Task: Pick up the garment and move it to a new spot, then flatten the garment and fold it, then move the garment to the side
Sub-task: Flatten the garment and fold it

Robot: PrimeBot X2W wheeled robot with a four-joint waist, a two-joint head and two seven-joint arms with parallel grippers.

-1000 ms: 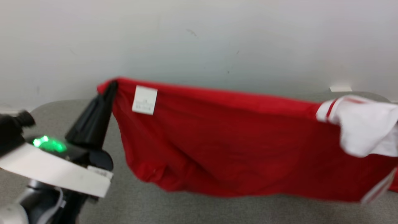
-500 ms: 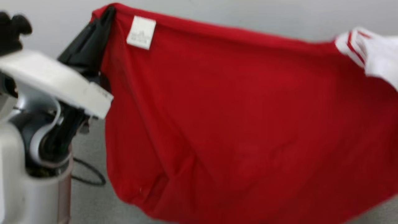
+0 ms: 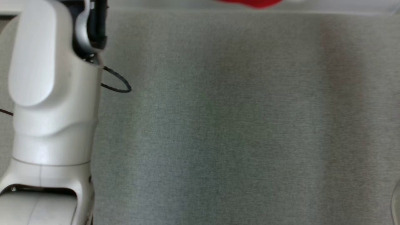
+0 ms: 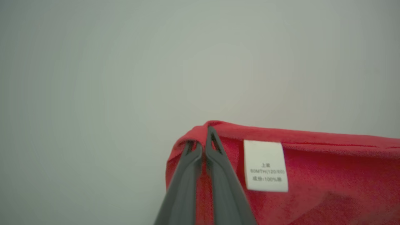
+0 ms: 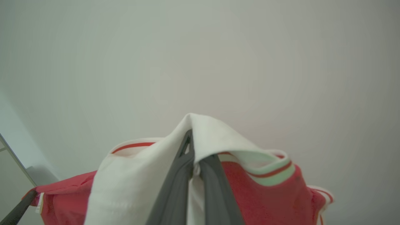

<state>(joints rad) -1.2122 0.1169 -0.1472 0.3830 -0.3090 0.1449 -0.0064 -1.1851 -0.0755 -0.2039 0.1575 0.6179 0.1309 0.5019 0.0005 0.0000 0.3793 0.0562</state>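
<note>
Our left gripper (image 4: 201, 137) is clamped shut on a red corner of the garment (image 4: 328, 181), whose white label (image 4: 265, 165) sits just beside the grip. Our right gripper (image 5: 195, 150) is closed on a white fold (image 5: 131, 181) of the same garment, with cloth draped over its tips. The garment hangs in the air between the two. In the head view we see our pale arm (image 3: 47, 78), a black cable (image 3: 120, 84) and a grey surface (image 3: 234, 125), with a red sliver of garment beyond its far edge
</note>
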